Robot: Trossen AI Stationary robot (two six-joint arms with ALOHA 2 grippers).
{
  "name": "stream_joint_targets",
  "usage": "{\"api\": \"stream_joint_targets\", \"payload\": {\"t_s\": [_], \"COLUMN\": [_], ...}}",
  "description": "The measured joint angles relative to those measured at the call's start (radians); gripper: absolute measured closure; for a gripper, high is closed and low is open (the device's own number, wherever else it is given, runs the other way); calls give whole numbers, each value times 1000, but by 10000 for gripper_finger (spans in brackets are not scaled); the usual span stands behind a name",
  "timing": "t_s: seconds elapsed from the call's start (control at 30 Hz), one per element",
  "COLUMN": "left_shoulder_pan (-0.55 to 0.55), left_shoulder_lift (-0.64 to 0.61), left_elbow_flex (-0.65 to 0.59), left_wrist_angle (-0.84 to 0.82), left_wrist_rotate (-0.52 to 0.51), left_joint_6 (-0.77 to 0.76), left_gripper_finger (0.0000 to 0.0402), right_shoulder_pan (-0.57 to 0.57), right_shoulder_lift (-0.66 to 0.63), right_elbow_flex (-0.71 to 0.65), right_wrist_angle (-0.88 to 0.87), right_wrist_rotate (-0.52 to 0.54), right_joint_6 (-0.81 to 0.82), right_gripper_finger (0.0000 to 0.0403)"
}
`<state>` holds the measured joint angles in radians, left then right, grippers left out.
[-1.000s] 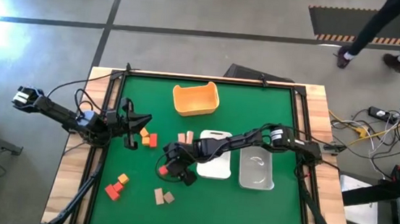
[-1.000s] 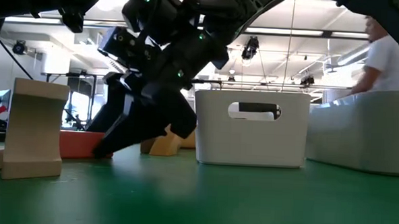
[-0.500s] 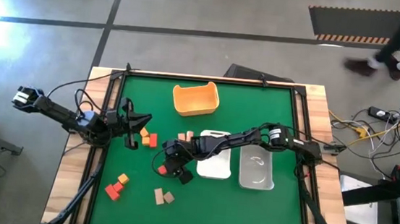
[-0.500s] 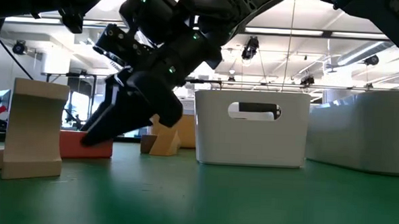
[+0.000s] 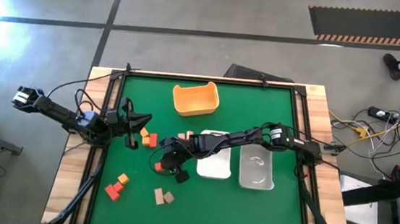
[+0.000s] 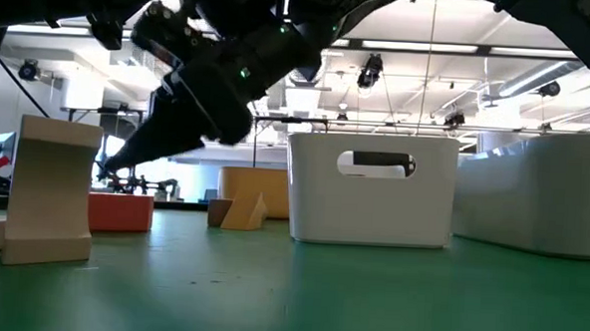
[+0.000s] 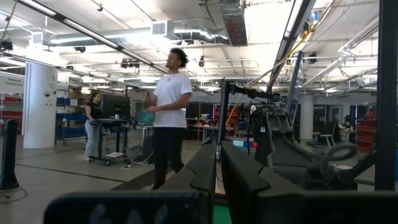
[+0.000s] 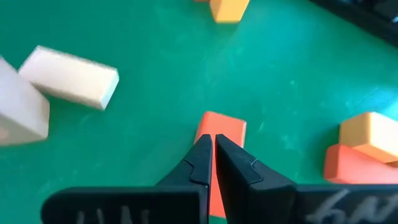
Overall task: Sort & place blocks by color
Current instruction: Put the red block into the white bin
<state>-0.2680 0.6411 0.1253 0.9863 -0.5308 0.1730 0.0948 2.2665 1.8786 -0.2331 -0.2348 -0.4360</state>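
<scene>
A red block (image 5: 157,167) (image 8: 222,129) lies flat on the green mat left of the white tray (image 5: 213,164). My right gripper (image 8: 211,144) (image 6: 109,166) hangs just above it, shut, with nothing between its fingers. In the low view, room shows between the fingertips and the block's top (image 6: 120,200). More blocks lie around: tan ones (image 5: 184,137) (image 5: 164,195), and orange and red ones (image 5: 148,136) (image 5: 116,186). My left gripper (image 5: 139,126) (image 7: 217,180) waits shut at the mat's left side, touching nothing.
A yellow-orange tub (image 5: 196,98) stands at the far middle. A clear tray (image 5: 257,168) sits right of the white tray. In the low view a tall tan block (image 6: 50,190) stands close at the left. A person (image 7: 168,118) stands in the room beyond.
My right gripper stood open around the red block, then shut. It has risen and gone a little toward the table's left edge. The red block has stayed on the mat.
</scene>
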Motion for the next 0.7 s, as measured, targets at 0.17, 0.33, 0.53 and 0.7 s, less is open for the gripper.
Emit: {"api": "stream_joint_targets", "payload": {"t_s": [0.17,0.33,0.53,0.7], "left_shoulder_pan": [0,0,0,0], "left_shoulder_lift": [-1,5,5,6], "left_elbow_flex": [0,1,0,1], "left_wrist_angle": [0,0,0,0], "left_wrist_rotate": [0,0,0,0], "left_joint_6": [0,0,0,0], "left_gripper_finger": [393,393,393,393], "right_shoulder_pan": [-1,-1,-1,-1], "right_shoulder_lift": [-18,-13,8,8], "right_elbow_flex": [0,0,-6,-16], "right_wrist_angle": [2,6,-4,8], "right_wrist_rotate": [0,0,91,96], "right_joint_6": [55,120,162,206], "right_gripper_finger": [394,371,277,188]}}
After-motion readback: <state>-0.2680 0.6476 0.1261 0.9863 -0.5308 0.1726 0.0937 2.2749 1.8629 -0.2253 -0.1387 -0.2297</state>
